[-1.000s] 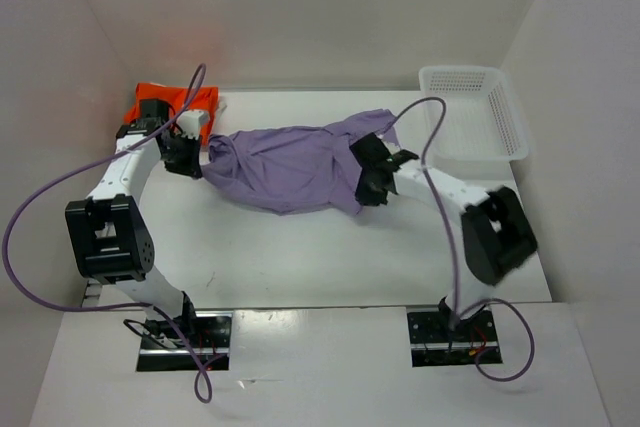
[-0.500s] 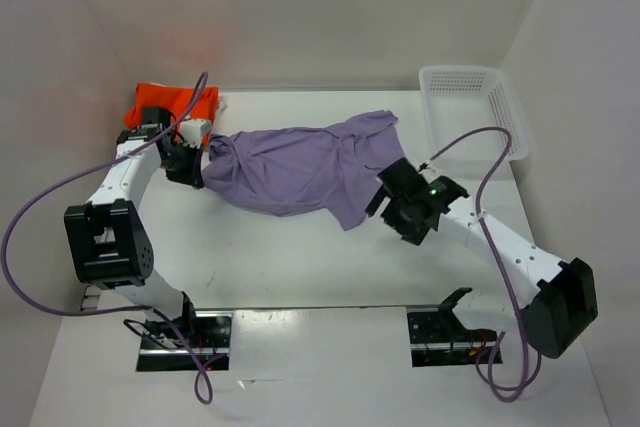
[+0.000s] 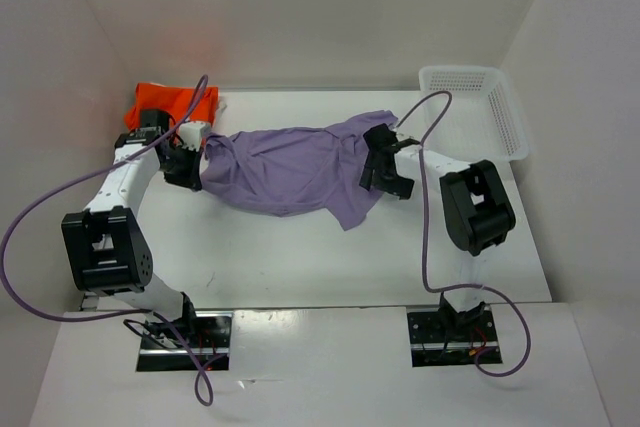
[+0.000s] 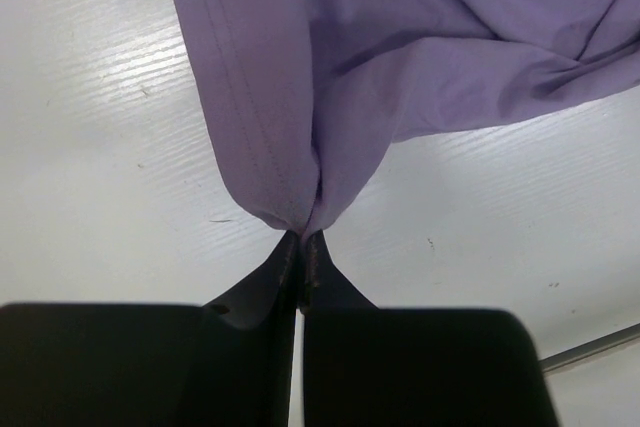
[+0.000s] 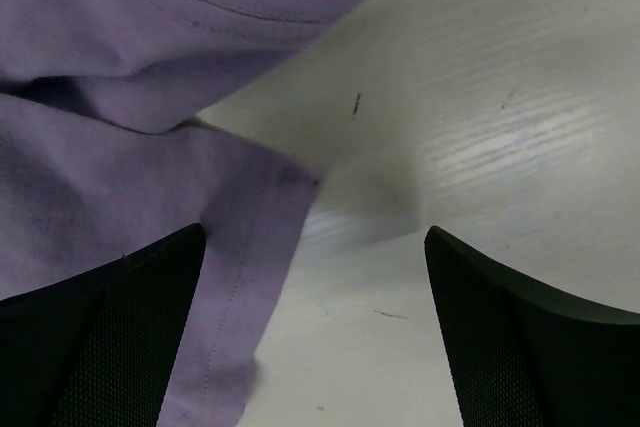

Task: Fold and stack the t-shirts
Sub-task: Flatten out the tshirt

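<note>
Arms rise from the near edge of the counter (image 3: pixel 300 257) and reach in toward its middle. The left end effector (image 4: pixel 302 247) is pinched fully closed on a bunched fold at the left end of the purple shirt (image 3: pixel 285 167), and the cloth spreads out from between its tips. The right end effector (image 5: pixel 315 327) stands wide apart at the shirt's right edge and grips nothing. One finger (image 5: pixel 110 337) sits over the hem, the other over bare counter. The purple shirt lies rumpled across the middle of the counter, stretched between the two end effectors, with a flap drooping toward the near side on the right. Farther back, the orange shirt (image 3: pixel 175 99) sits in the far-left corner, just behind the left end effector. A pale scrap beside it may be another shirt, but it is too small to tell. The basket (image 3: pixel 480 117) sits at the far right, apart from the shirts.
</note>
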